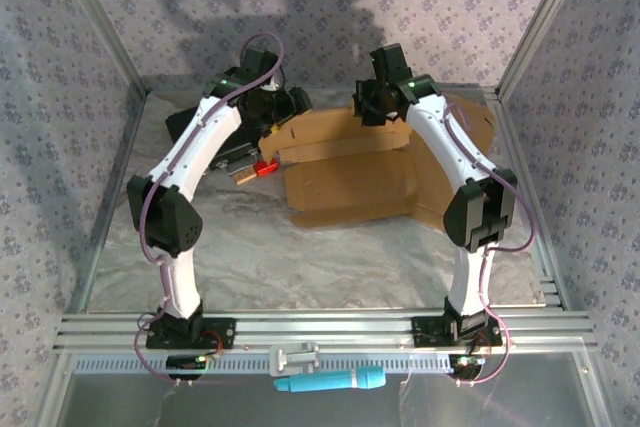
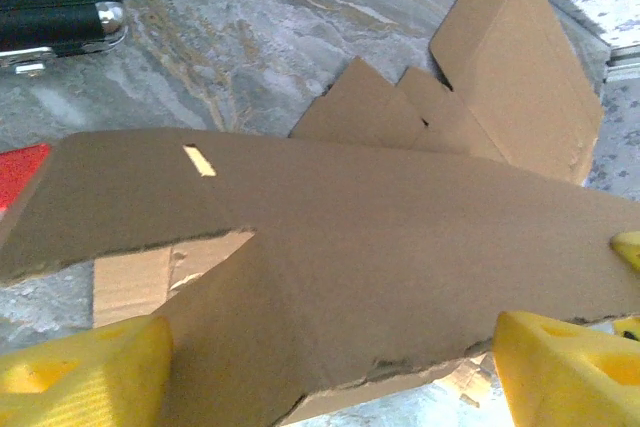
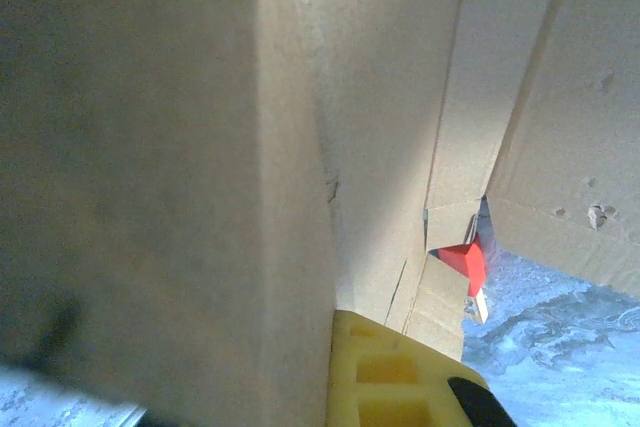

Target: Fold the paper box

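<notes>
Brown paper box (image 1: 350,177) lies mostly flat at the far middle of the table (image 1: 250,257). The left gripper (image 2: 320,367) is wide open, with a flap between its yellow fingers (image 2: 80,372). The right gripper (image 1: 370,105) is closed tight against a raised flap.

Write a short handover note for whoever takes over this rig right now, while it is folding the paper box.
Left pincer: open wide, a cardboard flap between its fingers.
Right pincer: shut, against a raised panel; whether it grips is unclear.
Paper box: between the arms, mostly flat, far-edge flaps lifted.
Done: first flaps raised.
Left: probably fold up the walls, tuck the tabs, close.
</notes>
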Motion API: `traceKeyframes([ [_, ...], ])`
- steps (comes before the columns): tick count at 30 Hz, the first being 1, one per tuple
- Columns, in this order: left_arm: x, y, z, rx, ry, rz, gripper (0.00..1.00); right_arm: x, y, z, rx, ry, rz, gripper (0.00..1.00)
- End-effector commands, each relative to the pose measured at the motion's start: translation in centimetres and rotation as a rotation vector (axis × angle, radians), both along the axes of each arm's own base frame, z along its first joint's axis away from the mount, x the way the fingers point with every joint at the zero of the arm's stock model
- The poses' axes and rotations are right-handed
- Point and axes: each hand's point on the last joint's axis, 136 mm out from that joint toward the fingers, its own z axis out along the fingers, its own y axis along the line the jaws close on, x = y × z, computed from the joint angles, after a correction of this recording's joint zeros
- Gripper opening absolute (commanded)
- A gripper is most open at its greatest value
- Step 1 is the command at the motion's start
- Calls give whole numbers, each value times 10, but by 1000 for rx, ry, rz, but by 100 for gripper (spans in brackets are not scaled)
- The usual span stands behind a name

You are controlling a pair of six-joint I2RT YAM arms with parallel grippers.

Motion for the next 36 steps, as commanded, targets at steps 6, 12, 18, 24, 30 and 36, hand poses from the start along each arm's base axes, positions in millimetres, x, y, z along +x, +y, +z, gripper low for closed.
traceKeyframes([
  [6,-14,-12,68,-166,-159,-1,74,-48,-2,23,-3,-3,-13,0],
  [12,-46,39,100,-197,-213,88,87,-78,-22,31,25,-5,-104,0],
  [18,-63,123,41,-234,-148,288,64,-87,-44,65,85,-35,-165,0],
  [24,-64,115,-43,-309,-76,276,21,-97,-50,74,136,-7,-173,0],
  [30,-61,90,-94,-387,-69,257,11,-97,-57,69,140,4,-188,0],
  [36,-53,72,-124,-501,-72,293,14,-91,-60,69,165,9,-198,0],
])
